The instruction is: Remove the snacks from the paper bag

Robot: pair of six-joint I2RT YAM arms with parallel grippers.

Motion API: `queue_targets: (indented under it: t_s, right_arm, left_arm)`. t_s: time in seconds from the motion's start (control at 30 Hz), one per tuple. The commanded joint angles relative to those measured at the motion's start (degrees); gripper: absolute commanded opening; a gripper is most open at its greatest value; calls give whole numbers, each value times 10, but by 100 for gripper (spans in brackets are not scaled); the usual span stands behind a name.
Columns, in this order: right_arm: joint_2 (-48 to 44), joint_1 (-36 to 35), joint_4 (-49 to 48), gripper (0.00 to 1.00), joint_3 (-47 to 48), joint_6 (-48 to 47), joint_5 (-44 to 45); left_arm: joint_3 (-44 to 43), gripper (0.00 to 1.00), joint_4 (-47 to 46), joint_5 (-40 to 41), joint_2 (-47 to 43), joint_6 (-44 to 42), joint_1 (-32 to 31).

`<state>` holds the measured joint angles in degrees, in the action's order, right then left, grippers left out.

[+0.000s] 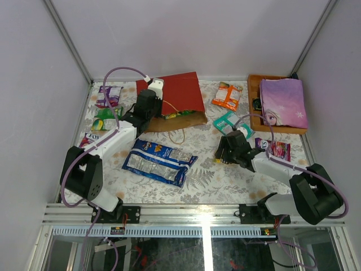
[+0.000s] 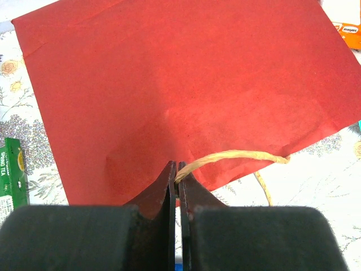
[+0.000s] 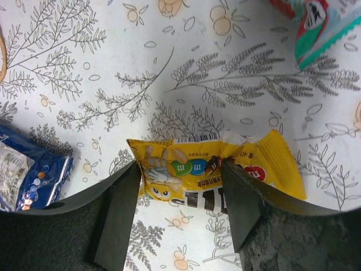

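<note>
1. Nearest to me, a metal rail (image 1: 186,210) carries both arm bases at the desk (image 1: 220,180) edge.
2. White cloth (image 3: 113,84) printed with leaves covers the desk; I see plain pale walls (image 1: 34,68) closing three sides.
3. Left jaws are pressed together on the tan cord handle (image 2: 237,155) of the red paper bag (image 2: 169,84), which lies on its side far back, left of centre.
4. Right jaws stand spread around a small yellow packet (image 3: 265,161) on the cloth.
</note>
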<state>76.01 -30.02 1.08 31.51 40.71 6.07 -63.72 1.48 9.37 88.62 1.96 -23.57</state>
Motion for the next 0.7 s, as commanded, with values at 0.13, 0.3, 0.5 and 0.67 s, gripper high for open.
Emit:
queue_targets:
  t_s: [0.13, 0.3, 0.5, 0.67]
  right_arm:
    - [-38, -18, 130, 66, -39, 45, -20]
    - [-62, -47, 164, 66, -47, 60, -6]
    - [-66, -111, 165, 68, -80, 117, -2]
    - [-73, -154, 196, 73, -43, 124, 54]
  left_arm:
    - [-1, 0, -32, -3, -6, -1, 5]
    - [-3, 0, -31, -4, -4, -1, 6]
    - [-3, 1, -28, -4, -4, -1, 6]
    - [-4, 0, -29, -8, -3, 1, 5]
